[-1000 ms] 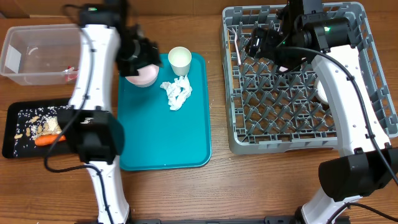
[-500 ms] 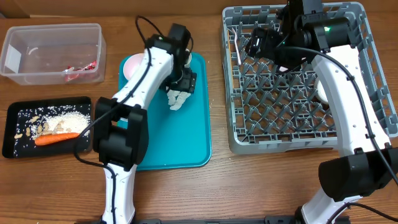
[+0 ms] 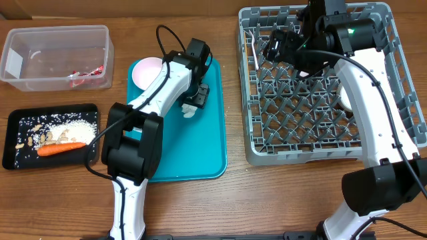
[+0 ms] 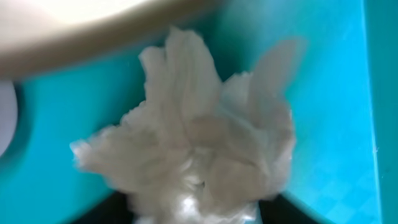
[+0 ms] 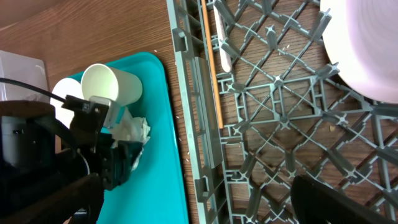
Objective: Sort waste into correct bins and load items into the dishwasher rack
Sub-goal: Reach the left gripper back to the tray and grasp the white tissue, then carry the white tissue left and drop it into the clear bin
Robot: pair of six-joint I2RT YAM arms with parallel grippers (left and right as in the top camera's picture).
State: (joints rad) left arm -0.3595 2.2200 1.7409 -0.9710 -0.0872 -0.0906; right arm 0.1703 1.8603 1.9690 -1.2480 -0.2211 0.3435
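A crumpled white tissue [image 3: 189, 112] [image 4: 193, 137] lies on the teal tray [image 3: 180, 157]. My left gripper [image 3: 195, 100] [image 4: 196, 214] is down on it, and the tissue fills the gap between the dark fingers. Behind it stands a small white cup [image 5: 111, 85], which the arm hides in the overhead view. A pale pink dish [image 3: 148, 72] sits at the tray's back left corner. My right gripper [image 3: 277, 48] [image 5: 199, 208] hangs open over the left side of the grey dishwasher rack [image 3: 260, 133], holding nothing. A white bowl [image 5: 367, 50] rests in the rack.
At back left, the clear tub [image 3: 57, 40] holds a red wrapper [image 3: 90, 75]. A carrot stick [image 3: 60, 148], rice and nuts lie in the black tray [image 3: 13, 120] at front left. A thin stick [image 5: 211, 62] lies along the rack's left wall.
My left arm swung from the left over the teal tray, came down on the tissue and narrowed its jaws around it. The pink dish now sits free on the tray. The right arm stayed still.
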